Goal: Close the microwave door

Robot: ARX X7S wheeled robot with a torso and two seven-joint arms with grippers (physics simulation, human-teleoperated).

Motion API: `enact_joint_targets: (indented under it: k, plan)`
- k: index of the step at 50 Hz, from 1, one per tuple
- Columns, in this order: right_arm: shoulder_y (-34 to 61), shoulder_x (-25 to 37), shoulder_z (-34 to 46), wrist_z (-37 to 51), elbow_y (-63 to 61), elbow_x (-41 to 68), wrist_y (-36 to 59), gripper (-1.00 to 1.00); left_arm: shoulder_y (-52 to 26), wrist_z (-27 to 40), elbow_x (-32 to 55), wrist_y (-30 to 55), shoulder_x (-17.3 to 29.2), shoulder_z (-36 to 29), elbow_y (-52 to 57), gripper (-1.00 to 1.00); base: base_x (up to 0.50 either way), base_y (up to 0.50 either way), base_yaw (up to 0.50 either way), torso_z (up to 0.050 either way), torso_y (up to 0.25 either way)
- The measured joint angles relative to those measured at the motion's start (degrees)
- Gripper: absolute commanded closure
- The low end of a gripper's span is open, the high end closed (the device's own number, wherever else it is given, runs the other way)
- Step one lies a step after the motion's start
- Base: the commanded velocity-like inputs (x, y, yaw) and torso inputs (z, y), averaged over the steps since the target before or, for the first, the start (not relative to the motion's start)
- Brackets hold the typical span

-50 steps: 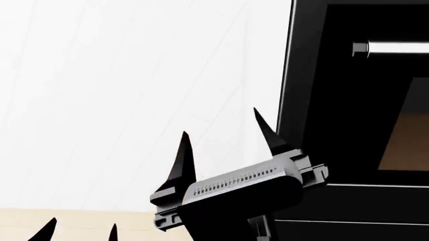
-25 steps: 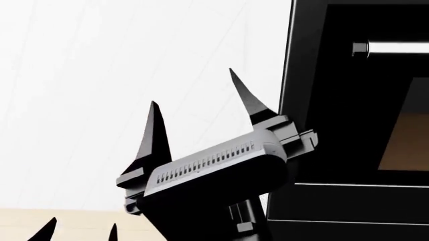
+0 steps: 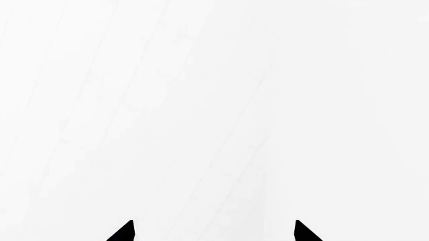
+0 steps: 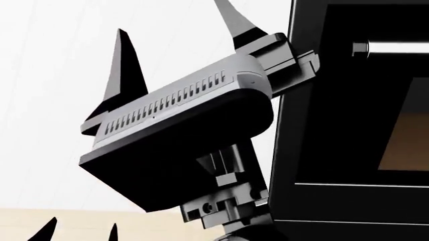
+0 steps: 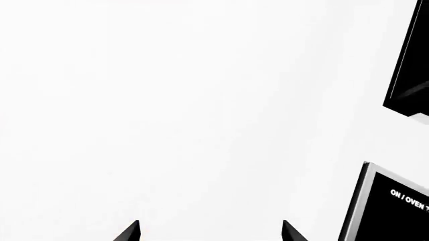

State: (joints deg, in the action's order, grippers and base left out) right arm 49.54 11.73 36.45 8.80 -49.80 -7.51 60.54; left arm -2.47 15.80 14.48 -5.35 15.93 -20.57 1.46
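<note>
At the far left of the head view, the left pincer [image 4: 80, 230] shows only as two dark tips low down, well apart from the oven. In its own wrist view the left pincer [image 3: 214, 232] is spread and grips nothing, facing only a bare white wall [image 3: 201, 100]. To its right and higher is the right pincer [image 4: 171, 17], its fingers [image 4: 120, 75] also spread wide with nothing between them. Its grey body is raised beside the left edge of the oven. The finger nearer the oven overlaps that edge in the picture, but whether it touches cannot be told. The oven stands just to the right of this pincer as a tall black panel. A silver handle [image 4: 395, 48] sits further right on it, and a brownish window [image 4: 409, 140] lies below the handle. In the right wrist view the control panel [image 5: 395, 206] lies off to one side of the right pincer [image 5: 211, 232], with lettering showing. A dark slab is near it, probably part of the microwave door. As I judge it, the door is not yet shut. The approach is still under way, with an open pincer rising in front of the oven, and the whole push that swings the door closed is left to do.
</note>
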Motion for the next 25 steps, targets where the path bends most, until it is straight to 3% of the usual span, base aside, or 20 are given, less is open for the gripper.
enact_joint_targets:
  k: [25]
  plan:
    - [15.41,-2.52,0.01,-3.56,1.03,-0.14,7.21,-1.00,-0.18,0.08,0.40,-0.87,0.21,-0.37,-0.50,-1.00,0.00,0.00,0.00,0.000,0.000]
